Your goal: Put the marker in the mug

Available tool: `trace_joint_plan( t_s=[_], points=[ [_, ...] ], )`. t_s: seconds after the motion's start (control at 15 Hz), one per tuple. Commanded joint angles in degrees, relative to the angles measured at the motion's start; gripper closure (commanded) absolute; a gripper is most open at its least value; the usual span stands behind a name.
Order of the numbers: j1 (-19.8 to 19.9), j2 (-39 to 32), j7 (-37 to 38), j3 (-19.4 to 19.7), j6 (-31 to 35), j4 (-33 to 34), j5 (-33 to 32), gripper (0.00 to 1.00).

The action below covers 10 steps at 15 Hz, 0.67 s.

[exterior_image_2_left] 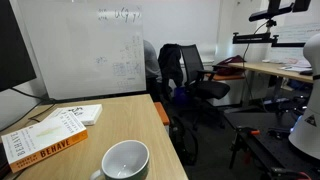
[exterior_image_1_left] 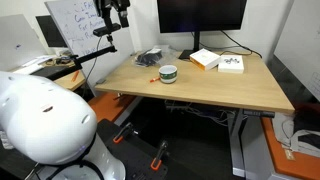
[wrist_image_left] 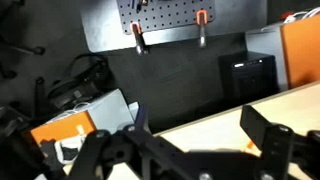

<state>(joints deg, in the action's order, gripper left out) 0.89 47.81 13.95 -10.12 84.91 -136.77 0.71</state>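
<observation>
nothing is done yet: our pincer (wrist_image_left: 190, 125) hangs open and empty well above the worktop (exterior_image_1_left: 220, 90), and we see no marker in the mug (exterior_image_2_left: 125, 160).

Soft, even light fills both exterior views and casts no hard shadows on the desk (exterior_image_1_left: 200, 88); only the space beneath it falls dark. The robot's white shell (exterior_image_1_left: 40, 120) bulges close to the lens, washed out and out of focus. The whiteboard (exterior_image_2_left: 85, 55) glows pale with low contrast, its writing faint. The wrist view is dimmer and soft, the floor (wrist_image_left: 180, 75) nearly black, and the gripper (wrist_image_left: 195, 135) is a blurred dark mass in the foreground.
</observation>
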Motion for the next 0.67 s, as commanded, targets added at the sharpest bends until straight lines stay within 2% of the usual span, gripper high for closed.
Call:
trace_joint_plan(
  t_s=[0.0, 0.4, 0.6],
  points=[
    [-0.61, -0.16, 0.35, 0.4, -0.13, 0.17, -0.29, 0.0],
    [-0.61, -0.16, 0.35, 0.4, -0.12, 0.17, -0.29, 0.0],
    [0.78, -3.7, 8.33, -2.22, 3.37, 0.52, 4.52, 0.0]
  ],
)
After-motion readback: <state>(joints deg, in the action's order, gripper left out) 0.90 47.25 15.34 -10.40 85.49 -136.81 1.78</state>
